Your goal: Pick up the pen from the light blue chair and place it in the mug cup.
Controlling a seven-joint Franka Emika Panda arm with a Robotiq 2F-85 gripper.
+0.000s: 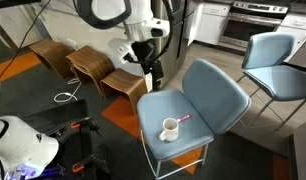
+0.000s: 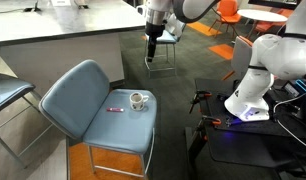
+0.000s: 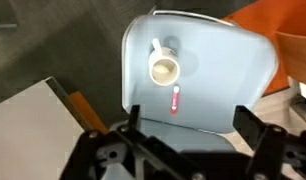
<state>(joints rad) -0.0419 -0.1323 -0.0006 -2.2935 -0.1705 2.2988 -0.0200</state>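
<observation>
Wrist view looks down on the rounded square padded seat of the light blue chair point(image 3: 208, 60), with the gripper point(image 3: 188, 120) at the bottom of the picture. Its two dark fingers point(image 3: 133, 122) stand spread wide apart with nothing between them.

On the seat stands the small cream round mug point(image 3: 165, 68), upright, with its handle turned toward the top of the picture. The thin pink-red pen point(image 3: 176, 100) lies flat on the seat just beside the mug, apart from it and outside it.

In both exterior views the gripper point(image 1: 153, 72) point(image 2: 151, 55) hangs from the white arm, raised above the seat's level and off its front edge, well apart from the pen point(image 1: 183, 119) point(image 2: 115, 108) and the mug point(image 1: 169, 128) point(image 2: 139, 100). The light blue chair point(image 1: 218, 92) point(image 2: 73, 95) stands on thin white legs.

A second light blue chair point(image 1: 273, 55) stands behind it, and curved brown wooden stools point(image 1: 83, 65) sit on the floor past the arm. In an exterior view, a white robot body point(image 2: 258, 80) stands near the chair.
</observation>
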